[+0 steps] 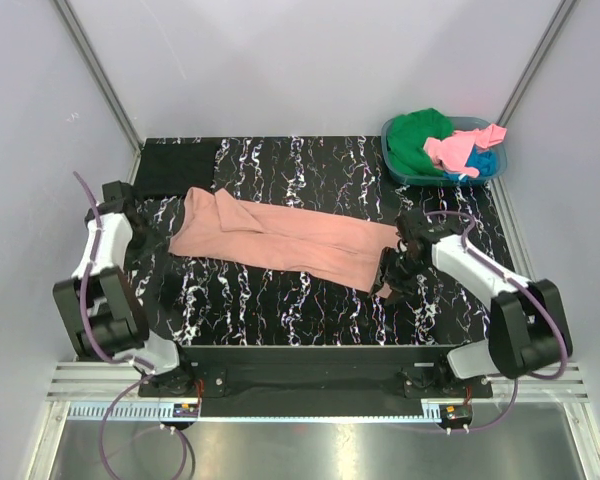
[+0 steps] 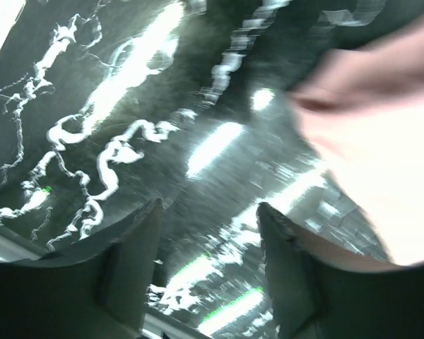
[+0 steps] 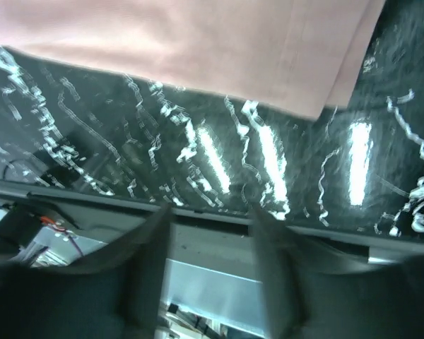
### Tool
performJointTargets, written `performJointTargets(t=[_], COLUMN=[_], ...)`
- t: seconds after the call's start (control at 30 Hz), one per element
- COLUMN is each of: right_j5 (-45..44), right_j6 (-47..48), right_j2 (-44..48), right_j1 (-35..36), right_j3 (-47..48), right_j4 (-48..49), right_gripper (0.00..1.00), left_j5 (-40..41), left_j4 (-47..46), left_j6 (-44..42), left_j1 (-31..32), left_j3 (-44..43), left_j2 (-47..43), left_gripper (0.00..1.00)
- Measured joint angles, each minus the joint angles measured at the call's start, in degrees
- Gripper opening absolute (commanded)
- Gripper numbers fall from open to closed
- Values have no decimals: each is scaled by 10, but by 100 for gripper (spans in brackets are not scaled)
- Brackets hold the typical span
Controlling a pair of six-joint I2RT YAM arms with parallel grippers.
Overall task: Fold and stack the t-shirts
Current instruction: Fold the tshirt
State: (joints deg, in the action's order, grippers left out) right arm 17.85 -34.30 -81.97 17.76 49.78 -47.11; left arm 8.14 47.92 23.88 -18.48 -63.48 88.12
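Folding the salmon-pink t-shirt (image 1: pixel 280 240) looks like the step in hand. It lies as a long narrow band across the middle of the marbled black surface (image 1: pixel 280 310), running from about 9 o'clock down to about 4 o'clock, so the lengthwise folds seem done and the crosswise ones are not.

The left gripper (image 2: pixel 210 212) sits just off the band's 9 o'clock end. Its jaws are moderately apart with only bare surface between them, and the cloth is off to one side in its wrist view. The right gripper (image 3: pixel 212 212) is at the 4 o'clock end, also partly open and empty, with the shirt's hem just beyond its fingertips.

A folded black t-shirt (image 1: pixel 175 167) rests at 10 o'clock, probably the start of the stack. The teal basket (image 1: pixel 420 181) at 2 o'clock holds a green t-shirt (image 1: pixel 415 140), a bright pink t-shirt (image 1: pixel 458 150) and a blue t-shirt (image 1: pixel 483 163), all unfolded.

The next move likely calls for pinching one end of the band, every layer together, and carrying it over toward the other end. Lifting too few layers would undo the earlier folds.
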Motion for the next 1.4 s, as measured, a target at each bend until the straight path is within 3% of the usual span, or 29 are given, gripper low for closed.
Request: performJointTargets(t=[0.07, 0.23, 0.33, 0.43, 0.63, 1.07, 1.13, 1.23, 1.4], right_j5=[-7, -51, -68, -77, -88, -103, -104, -106, -107], right_j6=[1, 34, 53, 63, 75, 82, 82, 82, 84], right_j2=[29, 54, 51, 41, 36, 35, 35, 31, 24], right_j1=[8, 5, 5, 5, 4, -6, -8, -10, -10], right_j3=[3, 64, 107, 137, 150, 161, 163, 164, 165], right_j4=[-16, -61, -67, -70, -77, -92, -92, -93, -93], right_gripper=[74, 77, 77, 77, 77, 77, 78, 77, 77], left_j5=[-38, -156, -215, -249, -253, -259, -259, -260, -268], left_j4=[-4, -53, -92, -127, -136, -159, -158, -154, -153], left_j6=[0, 20, 46, 73, 108, 139, 141, 144, 148], left_j1=[8, 88, 141, 155, 156, 181, 181, 183, 203], left_j3=[0, 2, 3, 0, -49, -130, -130, -141, -171], left_j2=[-45, -91, -59, 1, 115, 216, 220, 230, 250], left_gripper=[72, 72, 72, 72, 69, 56, 52, 38, 32])
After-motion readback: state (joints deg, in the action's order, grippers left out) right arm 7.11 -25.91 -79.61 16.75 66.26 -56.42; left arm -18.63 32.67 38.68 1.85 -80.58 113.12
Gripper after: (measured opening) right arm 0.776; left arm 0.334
